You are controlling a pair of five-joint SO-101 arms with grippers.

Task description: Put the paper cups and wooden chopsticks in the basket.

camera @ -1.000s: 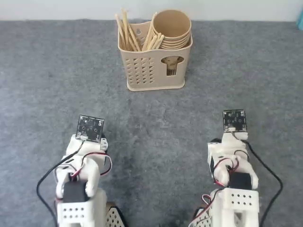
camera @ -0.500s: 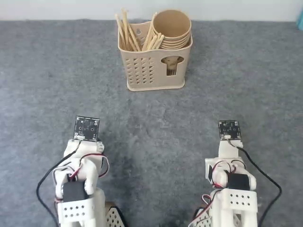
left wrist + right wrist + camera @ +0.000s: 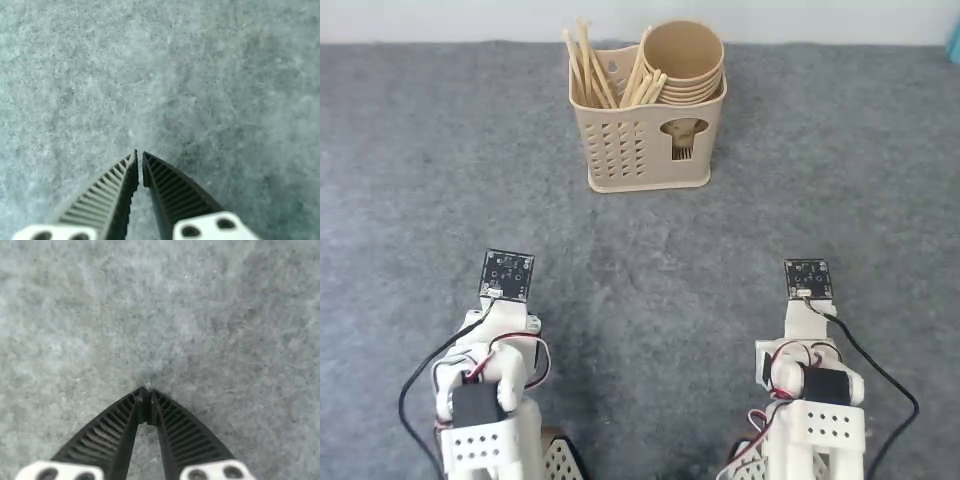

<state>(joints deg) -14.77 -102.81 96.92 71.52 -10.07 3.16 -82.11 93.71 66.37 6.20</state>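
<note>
Two white arms sit at the near edge of the grey, carpet-like bench (image 3: pixel 410 180) in the high view, the left arm (image 3: pixel 483 385) at about 7 o'clock and the right arm (image 3: pixel 812 395) at about 5 o'clock. Each is folded back low over its base, well apart from the other.

At 12 o'clock, near the far edge, we see the beige plastic basket with perforated walls (image 3: pixel 630 150) standing upright. The stack of brown paper cups (image 3: pixel 684 50) sits nested inside it on its 3 o'clock side, mouths tilted toward the camera and rims rising above the basket's wall. The pale wooden chopsticks (image 3: pixel 586 62) stand on end inside the basket on its 9 o'clock side, fanned out; a few lean toward 3 o'clock and rest against the cups. Both arms are well apart from the basket.

From the left wrist view, we find the left hand (image 3: pixel 139 155) closed and holding nothing, its black ribbed fingers (image 3: pixel 112 187) drawn together with a thin slit between them, over bare grey carpet. From the right wrist view, the right hand (image 3: pixel 147 391) is likewise closed on nothing, its ribbed fingers (image 3: pixel 182 432) meeting at the tips, just above the same grey surface.
</note>
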